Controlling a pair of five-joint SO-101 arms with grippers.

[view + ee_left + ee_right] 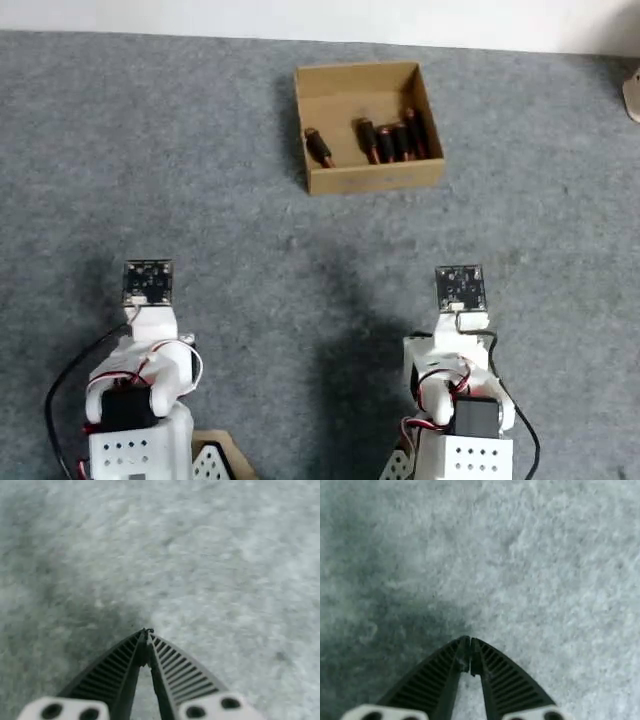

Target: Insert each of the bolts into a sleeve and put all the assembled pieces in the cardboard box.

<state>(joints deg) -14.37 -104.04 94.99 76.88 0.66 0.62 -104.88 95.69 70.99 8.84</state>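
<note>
The cardboard box sits at the far middle of the grey carpet. Inside it lie several dark assembled bolt-and-sleeve pieces: one apart on the left, the others bunched on the right. Both arms are folded back at the near edge, far from the box. My left gripper is shut, its black ribbed fingers meeting at the tips over bare carpet. My right gripper is likewise shut with nothing in it. In the high view the left arm and the right arm sit side by side.
Grey carpet stretches between the arms and the box. A pale object pokes in at the far right edge. A light wall strip runs along the far side.
</note>
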